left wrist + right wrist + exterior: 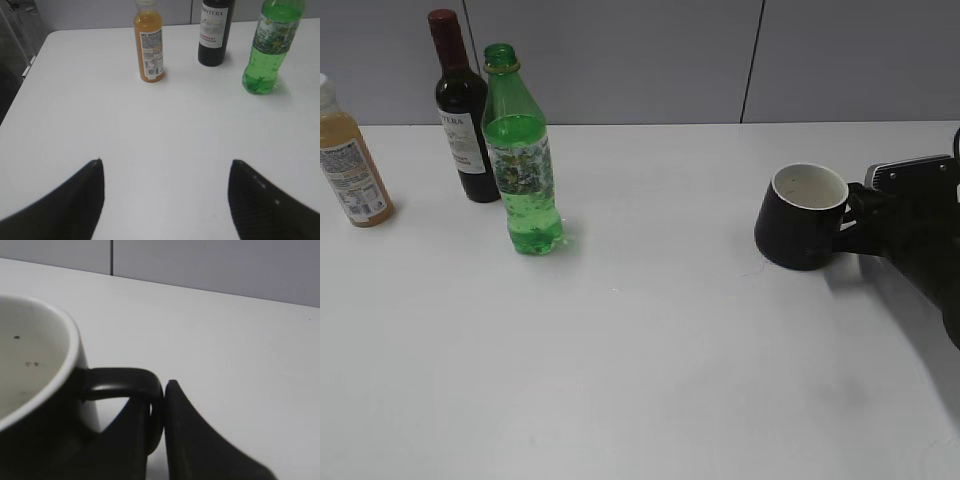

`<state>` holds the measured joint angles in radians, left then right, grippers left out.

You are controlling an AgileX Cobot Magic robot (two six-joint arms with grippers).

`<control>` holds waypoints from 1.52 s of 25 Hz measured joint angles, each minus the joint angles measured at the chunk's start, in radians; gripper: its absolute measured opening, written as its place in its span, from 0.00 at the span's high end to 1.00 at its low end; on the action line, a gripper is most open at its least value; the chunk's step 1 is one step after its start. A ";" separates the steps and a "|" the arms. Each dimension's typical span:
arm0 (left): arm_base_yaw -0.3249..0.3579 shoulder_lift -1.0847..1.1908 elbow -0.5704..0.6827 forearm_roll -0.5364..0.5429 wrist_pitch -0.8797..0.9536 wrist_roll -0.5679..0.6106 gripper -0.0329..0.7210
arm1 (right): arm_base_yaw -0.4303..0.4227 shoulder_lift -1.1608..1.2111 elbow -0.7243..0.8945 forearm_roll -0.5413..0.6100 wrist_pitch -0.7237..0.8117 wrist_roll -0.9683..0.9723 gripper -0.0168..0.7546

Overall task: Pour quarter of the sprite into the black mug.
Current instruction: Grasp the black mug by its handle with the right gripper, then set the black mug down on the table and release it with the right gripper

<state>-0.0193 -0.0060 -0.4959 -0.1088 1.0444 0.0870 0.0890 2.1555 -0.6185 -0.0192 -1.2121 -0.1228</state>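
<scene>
We see a white worktop (650, 350) carrying everything, with a grey panelled wall behind it. The right arm comes in from the right edge of the exterior view, and its right claw (852, 215) is clenched on the loop handle of the mug (800, 217): in the right wrist view one black finger (200, 440) presses against the outside of the handle, the other lies through the loop, and the mug (45, 405) fills the lower left with its white inside facing up. From the exterior view the mug sits just left of that claw, tilted a little; we cannot tell whether its base touches the worktop.

Far to the left of the right claw, well apart from the mug, stands the sprite (520, 160), upright and capped, with green liquid up to about its shoulder. Just behind it and slightly farther left is the wine bottle (463, 115), and farther left again the juice bottle (350, 165) near the edge of the view.

The left claw (165, 200) is released, its two dark fingers spread wide over bare worktop. Ahead of it, across the worktop, the juice bottle (149, 45) stands a little left of centre, the wine bottle (216, 32) to the right of that, and the sprite (270, 50) farthest right, all well apart from the claw.
</scene>
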 joint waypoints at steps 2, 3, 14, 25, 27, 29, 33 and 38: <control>0.000 0.000 0.000 0.000 0.000 0.000 0.18 | 0.000 -0.001 0.019 0.000 -0.014 -0.001 0.92; 0.000 0.000 0.000 0.000 0.000 0.000 0.18 | 0.000 -0.003 0.034 0.001 -0.021 -0.001 0.92; 0.000 0.000 0.000 0.000 0.000 0.000 0.18 | 0.000 -0.118 0.200 -0.041 -0.010 0.013 0.92; 0.000 0.000 0.000 0.000 0.000 0.000 0.20 | 0.004 -0.229 0.243 -0.190 0.048 0.043 0.92; 0.000 0.000 0.000 0.000 0.000 0.000 0.21 | 0.015 -0.243 0.243 -0.195 0.047 0.062 0.92; 0.000 0.000 0.000 0.000 0.000 0.000 0.21 | 0.030 -0.249 0.242 -0.211 0.047 0.092 0.92; 0.000 0.000 0.000 0.000 0.000 0.000 0.21 | 0.090 -0.250 0.218 -0.269 0.051 0.116 0.92; 0.000 0.000 0.000 0.000 0.000 0.000 0.21 | 0.220 -0.250 0.148 -0.293 0.052 0.123 0.92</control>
<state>-0.0193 -0.0060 -0.4959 -0.1088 1.0444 0.0870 0.3086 1.9055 -0.4705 -0.3126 -1.1603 0.0000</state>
